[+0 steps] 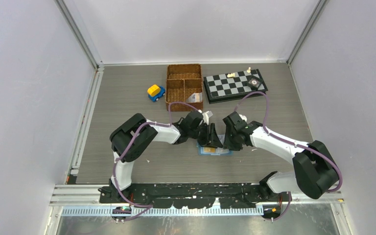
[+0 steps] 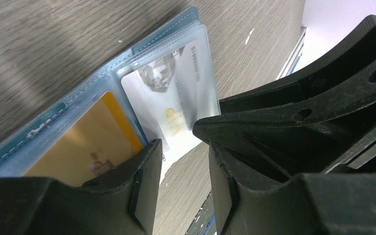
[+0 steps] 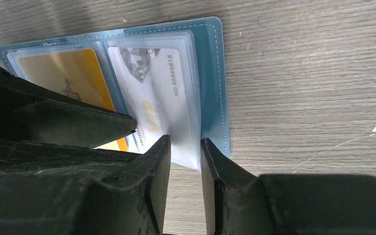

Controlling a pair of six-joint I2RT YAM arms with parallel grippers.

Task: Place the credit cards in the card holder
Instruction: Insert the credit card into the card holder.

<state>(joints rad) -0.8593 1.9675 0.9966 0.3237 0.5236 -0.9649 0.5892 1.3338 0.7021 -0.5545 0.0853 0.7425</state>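
1. The card holder (image 1: 214, 151) lay open and flat on the tabletop (image 1: 127, 98), near its middle, under the two arms where they met.
2. Its left pocket held the gold card (image 3: 68, 76).
3. The clear sleeve on its right held the white card (image 3: 152, 83), which was printed "VIP". The near end of that sleeve reached just past the holder's near edge.
4. The left tool (image 2: 181, 161) came in from the left with its jaws apart and nothing clamped between them. One finger (image 2: 142, 186) lay over the near corner of the gold card's pocket. Whether it pressed down could not be told.
5. The right tool (image 3: 185, 147) came in from the right, jaws also apart. The near edge of the white card's sleeve showed in the gap. No pinch on it was visible.
6. The two tools sat just beside each other above the holder.
7. Well apart, at the far side, stood a wicker basket (image 1: 169, 88). A toy car (image 1: 155, 92) was just left of it and a chessboard (image 1: 232, 85) just right of it. A few pieces stood on the chessboard's far edge.
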